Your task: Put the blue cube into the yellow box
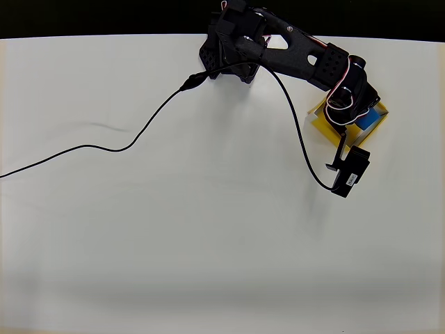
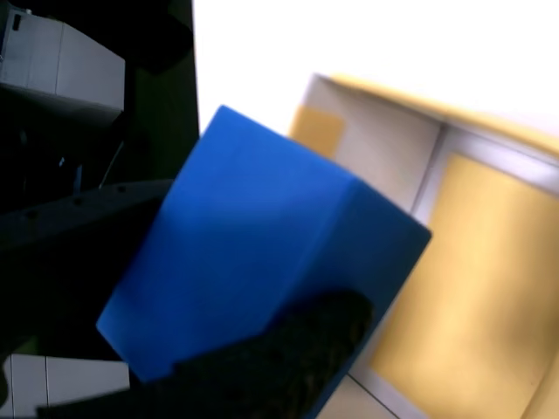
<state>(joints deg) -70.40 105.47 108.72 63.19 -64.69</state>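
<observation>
Presently, in the wrist view the gripper (image 2: 218, 288) pinches the blue cube (image 2: 262, 262) between its dark fingers (image 2: 297, 358), tilted over the yellow box (image 2: 489, 288). Overhead, the black arm (image 1: 299, 59) reaches across the white table (image 1: 208, 229); blue shows at the box (image 1: 321, 124), partly hidden.

Overhead view: yellow box (image 1: 321, 124) on desk (image 1: 208, 243), far right. Arm (image 1: 292, 56) reaches from far edge over box. Blue cube (image 1: 368, 120) above box's right part, in gripper (image 1: 356, 111). Cable (image 1: 104, 142) trails left across desk.
</observation>
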